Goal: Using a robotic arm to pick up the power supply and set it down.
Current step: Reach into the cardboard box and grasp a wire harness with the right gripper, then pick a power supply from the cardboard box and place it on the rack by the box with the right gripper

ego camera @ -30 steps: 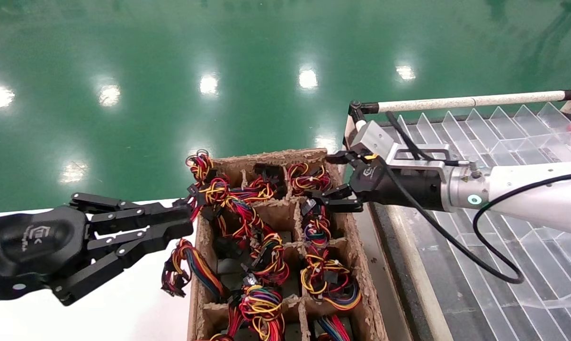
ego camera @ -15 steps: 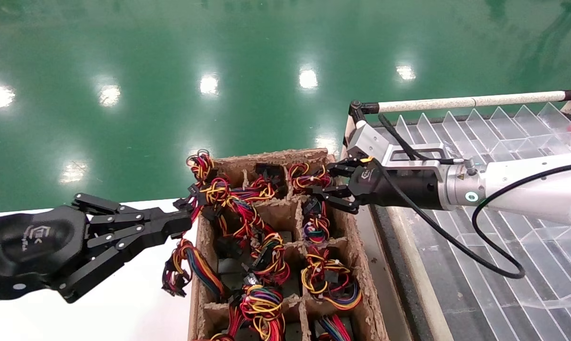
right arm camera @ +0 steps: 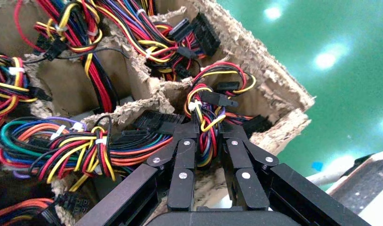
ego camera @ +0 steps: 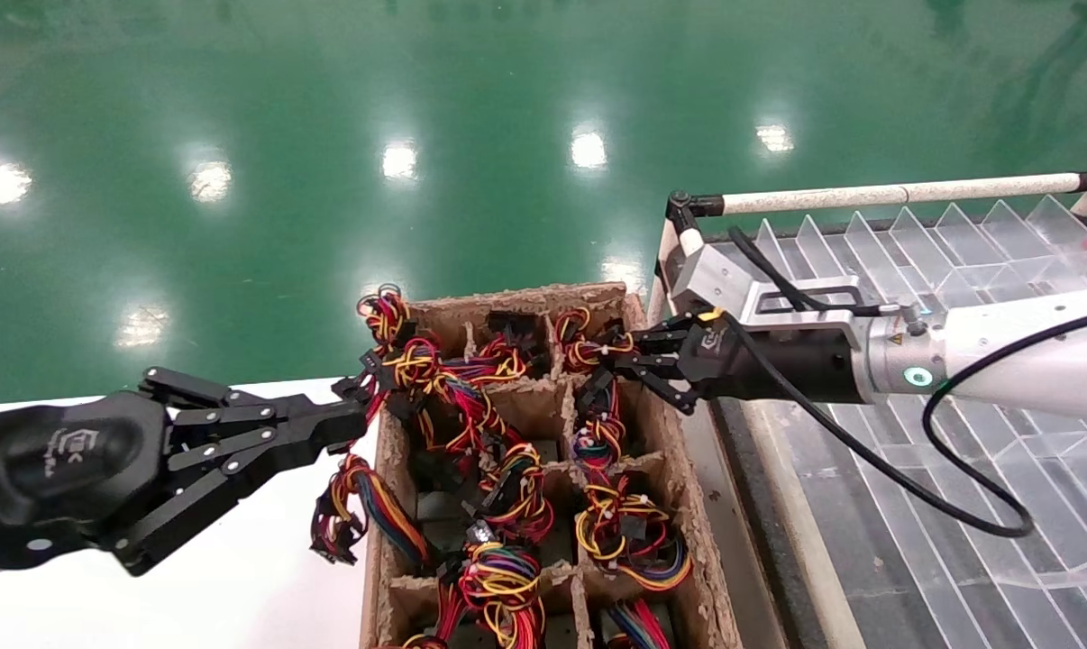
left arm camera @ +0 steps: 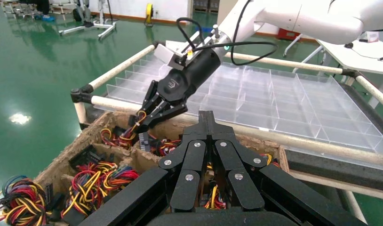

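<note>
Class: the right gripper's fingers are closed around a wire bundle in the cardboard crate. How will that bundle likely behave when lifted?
The wire bundle will probably flop and droop. Neighbouring loops look tangled, so it may snag. The right gripper holds wires only, so any unit attached would likely dangle.

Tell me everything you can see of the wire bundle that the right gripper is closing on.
The wire bundle is a tied loop of red, yellow, black and blue wires with black plug connectors, bound by a white tie. It rises out of the far right compartment of the brown pulp tray. The right gripper has its black fingers closed on either side of it. The metal box below is hidden.
</note>
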You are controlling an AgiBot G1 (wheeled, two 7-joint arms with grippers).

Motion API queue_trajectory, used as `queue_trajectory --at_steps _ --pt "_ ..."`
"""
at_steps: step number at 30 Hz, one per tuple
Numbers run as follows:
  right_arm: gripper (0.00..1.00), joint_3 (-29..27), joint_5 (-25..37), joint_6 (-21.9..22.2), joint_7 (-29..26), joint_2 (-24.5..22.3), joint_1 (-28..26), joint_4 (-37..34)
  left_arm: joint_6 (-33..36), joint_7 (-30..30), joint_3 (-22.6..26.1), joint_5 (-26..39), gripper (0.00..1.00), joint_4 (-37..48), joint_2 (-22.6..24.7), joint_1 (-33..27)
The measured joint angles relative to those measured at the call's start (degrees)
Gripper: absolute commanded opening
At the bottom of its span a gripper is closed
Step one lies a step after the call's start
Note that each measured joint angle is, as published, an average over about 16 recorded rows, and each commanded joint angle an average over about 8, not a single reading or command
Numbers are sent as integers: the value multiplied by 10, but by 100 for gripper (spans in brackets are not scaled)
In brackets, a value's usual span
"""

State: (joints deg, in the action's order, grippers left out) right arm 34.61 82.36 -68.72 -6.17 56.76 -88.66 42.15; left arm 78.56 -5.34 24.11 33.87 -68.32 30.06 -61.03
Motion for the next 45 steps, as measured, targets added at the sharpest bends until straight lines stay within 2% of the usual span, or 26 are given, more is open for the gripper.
queue_trajectory --at_steps 12,21,28,36,45 --pt "0 -4 6 -14 23 -12 -37 71 0 0 0 0 0 0 0 0" --pt "0 -7 26 -24 39 -23 -103 137 0 0 0 0 0 0 0 0" --pt "0 -9 56 -20 58 -29 -160 160 0 0 0 0 0 0 0 0" --pt "0 -10 93 -3 95 -28 -219 131 0 0 0 0 0 0 0 0" --pt "0 -5 131 34 144 -10 -263 39 0 0 0 0 0 0 0 0"
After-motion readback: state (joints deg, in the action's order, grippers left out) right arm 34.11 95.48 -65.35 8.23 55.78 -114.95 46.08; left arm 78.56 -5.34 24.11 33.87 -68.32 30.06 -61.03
